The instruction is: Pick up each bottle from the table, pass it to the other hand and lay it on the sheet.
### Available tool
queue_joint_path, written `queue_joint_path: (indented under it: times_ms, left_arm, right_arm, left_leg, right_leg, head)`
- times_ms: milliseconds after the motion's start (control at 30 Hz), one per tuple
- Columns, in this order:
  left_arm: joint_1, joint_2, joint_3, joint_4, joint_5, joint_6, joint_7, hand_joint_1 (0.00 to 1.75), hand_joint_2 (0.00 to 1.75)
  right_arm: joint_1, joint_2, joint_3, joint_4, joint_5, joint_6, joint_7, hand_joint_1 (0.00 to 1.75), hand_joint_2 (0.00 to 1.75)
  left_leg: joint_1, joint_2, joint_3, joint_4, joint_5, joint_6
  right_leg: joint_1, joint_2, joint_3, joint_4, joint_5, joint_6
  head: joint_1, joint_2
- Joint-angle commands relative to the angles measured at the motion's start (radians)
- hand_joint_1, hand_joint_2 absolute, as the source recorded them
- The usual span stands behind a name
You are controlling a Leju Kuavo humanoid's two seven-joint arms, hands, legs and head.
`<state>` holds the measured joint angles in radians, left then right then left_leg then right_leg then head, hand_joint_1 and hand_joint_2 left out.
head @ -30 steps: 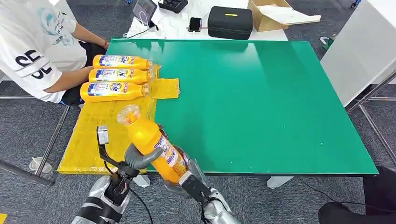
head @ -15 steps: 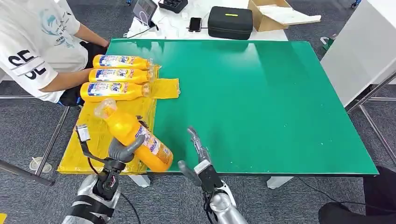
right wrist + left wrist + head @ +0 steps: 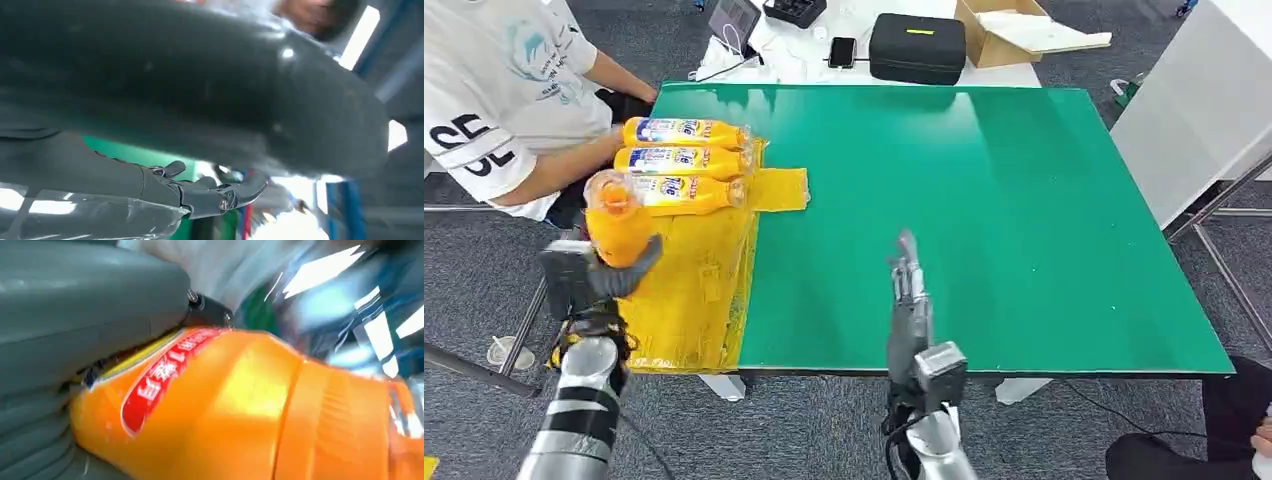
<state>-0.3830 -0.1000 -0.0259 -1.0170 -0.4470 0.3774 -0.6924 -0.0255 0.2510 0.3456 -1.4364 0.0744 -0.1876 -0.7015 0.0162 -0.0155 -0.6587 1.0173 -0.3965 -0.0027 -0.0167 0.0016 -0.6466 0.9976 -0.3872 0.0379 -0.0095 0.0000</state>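
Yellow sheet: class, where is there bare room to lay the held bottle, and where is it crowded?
The yellow sheet is bare between the three lying bottles and its near edge. The far end is crowded. The left hand holds the orange bottle above the sheet's left edge.

Two silver ribbed forearms end in dark grey hands: left hand (image 3: 604,277), right hand (image 3: 910,300). A thin black cable, perhaps, hangs below the right wrist.
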Motion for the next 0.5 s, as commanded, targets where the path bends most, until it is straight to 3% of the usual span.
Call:
queue_joint_path:
  times_ms: [33, 167, 267, 367, 500]
  left_arm:
    - [-0.150, 0.066, -0.059, 0.175, -0.275, 0.205, 0.012, 1.75, 1.75]
    - [-0.255, 0.115, -0.207, 0.454, -0.662, 0.319, 0.142, 1.75, 1.75]
    - [-0.307, 0.126, -0.270, 0.603, -0.762, 0.267, 0.165, 1.75, 1.75]
    - [-0.305, 0.133, -0.282, 0.622, -0.780, 0.269, 0.170, 1.75, 1.75]
    - [-0.306, 0.140, -0.283, 0.667, -0.768, 0.113, 0.155, 1.75, 1.75]
  right_arm:
    - [-0.013, -0.030, 0.027, -0.111, -0.019, -0.028, 0.003, 0.00, 0.00]
    - [-0.053, -0.035, 0.059, 0.013, -0.033, -0.015, 0.003, 0.00, 0.00]
    - [-0.090, -0.032, 0.105, 0.141, -0.002, 0.001, 0.003, 0.00, 0.00]
    - [-0.099, -0.030, 0.123, 0.168, 0.015, 0.000, 0.003, 0.00, 0.00]
    - [-0.118, -0.020, 0.133, 0.239, 0.006, 0.028, 0.003, 0.00, 0.00]
  left_leg:
    - [0.000, 0.000, 0.002, 0.000, 0.000, 0.001]
    - [0.000, 0.000, 0.005, -0.001, -0.001, 0.001]
    - [0.001, 0.000, 0.010, -0.002, -0.001, 0.001]
    - [0.001, 0.004, 0.007, -0.001, -0.001, 0.001]
    - [0.001, 0.006, 0.011, -0.001, -0.003, 0.001]
  right_leg:
    - [0.000, 0.000, 0.002, 0.000, 0.000, -0.001]
    - [0.000, -0.001, 0.005, -0.001, -0.001, -0.001]
    - [0.002, -0.002, 0.011, -0.002, -0.002, -0.003]
    - [0.001, 0.003, 0.007, -0.002, 0.000, -0.001]
    - [0.002, 0.004, 0.010, -0.002, -0.001, -0.002]
  head:
    - [0.000, 0.000]
    - [0.000, 0.000]
    - [0.000, 0.000]
    - [0.000, 0.000]
    - [0.000, 0.000]
